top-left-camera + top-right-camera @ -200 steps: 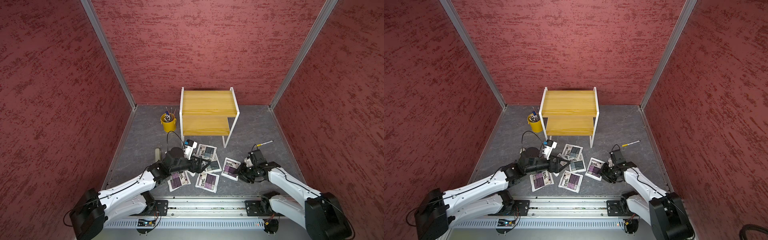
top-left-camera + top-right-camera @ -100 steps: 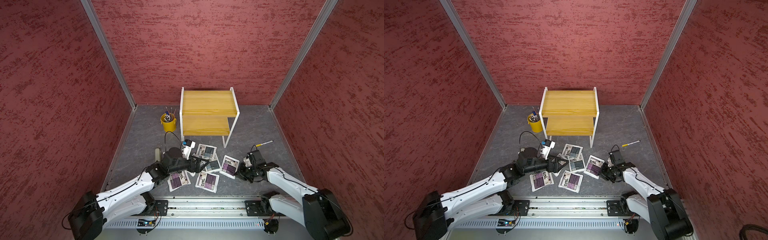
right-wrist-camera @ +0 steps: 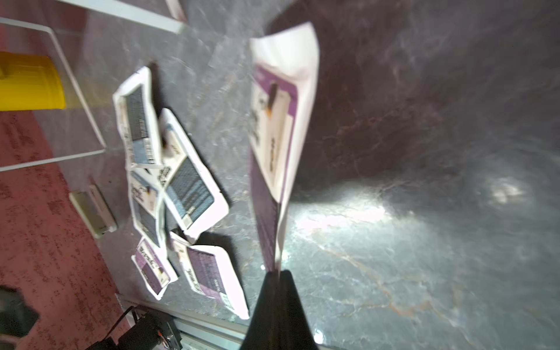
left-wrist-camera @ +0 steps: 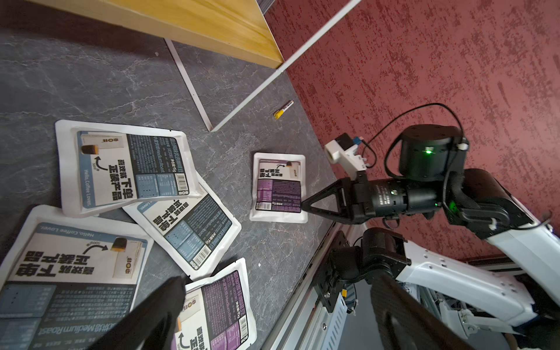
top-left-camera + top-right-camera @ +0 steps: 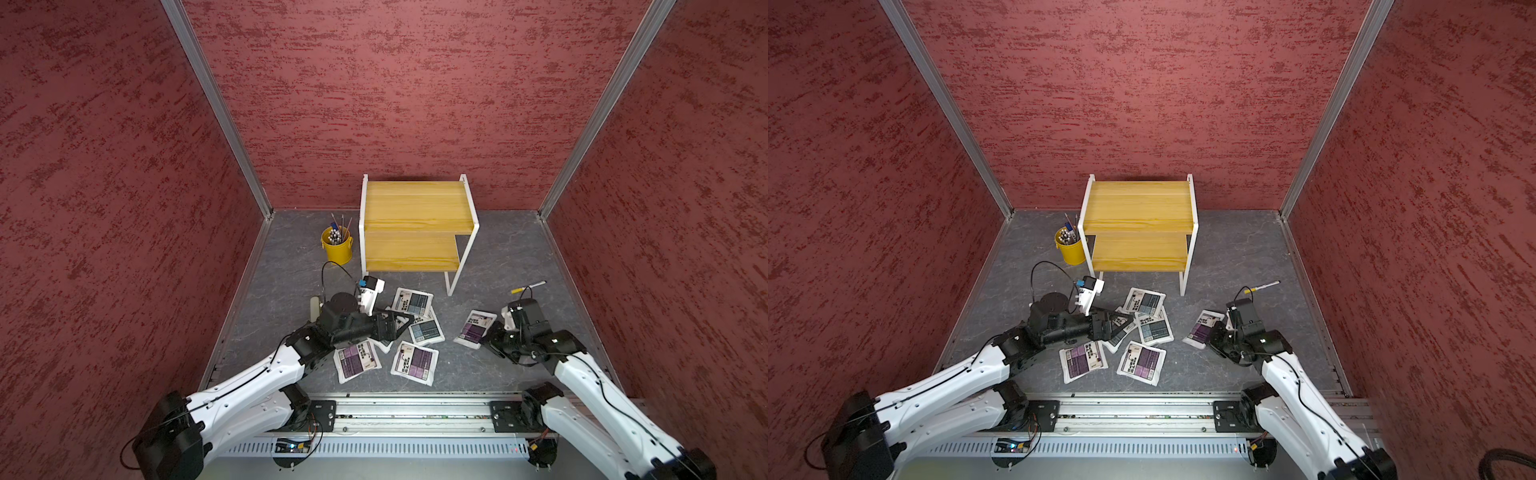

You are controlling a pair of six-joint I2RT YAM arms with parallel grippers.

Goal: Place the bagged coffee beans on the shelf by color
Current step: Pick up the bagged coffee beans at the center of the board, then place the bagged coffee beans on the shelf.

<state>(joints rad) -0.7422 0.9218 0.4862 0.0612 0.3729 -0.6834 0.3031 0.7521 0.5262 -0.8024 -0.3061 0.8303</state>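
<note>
My right gripper (image 5: pixel 487 338) (image 3: pixel 277 272) is shut on the near edge of a purple-labelled bag of coffee beans (image 5: pixel 476 328) (image 5: pixel 1204 328) (image 3: pixel 278 121) (image 4: pixel 278 188), right of the pile. My left gripper (image 5: pixel 409 322) (image 4: pixel 278 306) hangs open over the pile, holding nothing. Below it lie two blue-grey bags (image 5: pixel 412 301) (image 5: pixel 424 331), a third blue-grey one (image 4: pixel 69 272) partly under the arm, and two purple ones (image 5: pixel 357 359) (image 5: pixel 415 361). The shelf (image 5: pixel 415 208) (image 5: pixel 1138 208) stands at the back with both yellow boards bare.
A yellow pen bucket (image 5: pixel 336 247) stands left of the shelf. A marker with a yellow cap (image 5: pixel 528 286) lies on the floor beyond the right arm. A pale flat object (image 5: pixel 314 307) lies left of the left wrist. The metal rail (image 5: pixel 415 409) runs along the front.
The right gripper's jaws have closed on the purple bag's edge, and the bag has shifted a little to the right. The left arm has hardly moved and stays open.
</note>
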